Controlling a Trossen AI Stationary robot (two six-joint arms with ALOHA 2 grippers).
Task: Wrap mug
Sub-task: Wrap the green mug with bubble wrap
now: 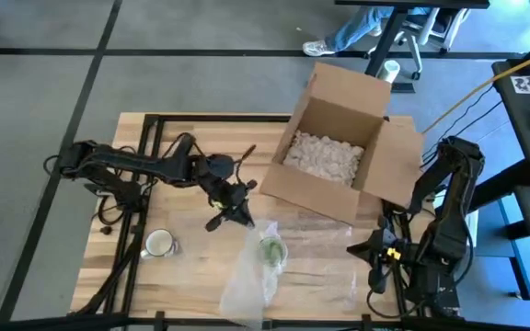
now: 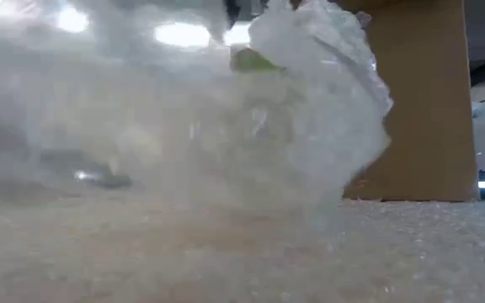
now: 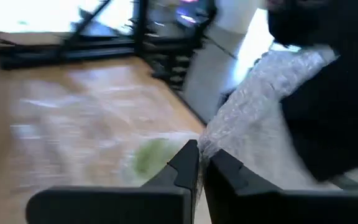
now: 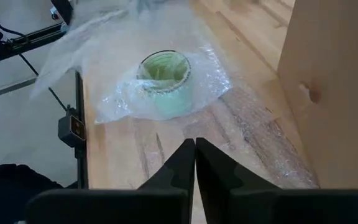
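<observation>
You see the table (image 1: 191, 267) of light wood, with a sheet of bubble wrap (image 1: 293, 267) spread over its near part. The wrap reaches the near edge and fills almost all the low view, so little is clear there. The green mug (image 1: 271, 249) stands upright on the wrap, near the middle of the table, and the wrap is gathered loosely around its sides; the mouth is open to above. The left gripper (image 1: 237, 213) hangs just beside the mug, on its far left side. Its fingers (image 3: 185, 168) are pressed together, and they seem to pinch an edge of the wrap, but the wrist view is blurred there. The right gripper (image 1: 375, 253) waits near the right edge of the table, well apart from the mug, with its fingers (image 4: 185, 163) closed on nothing.

To the left a second mug (image 1: 159, 243) stands on bare wood. Farther back an open cardboard box (image 1: 339, 152) holds white packing. Behind the table is gray floor, and a person's legs (image 1: 352, 32) beside a chair.
</observation>
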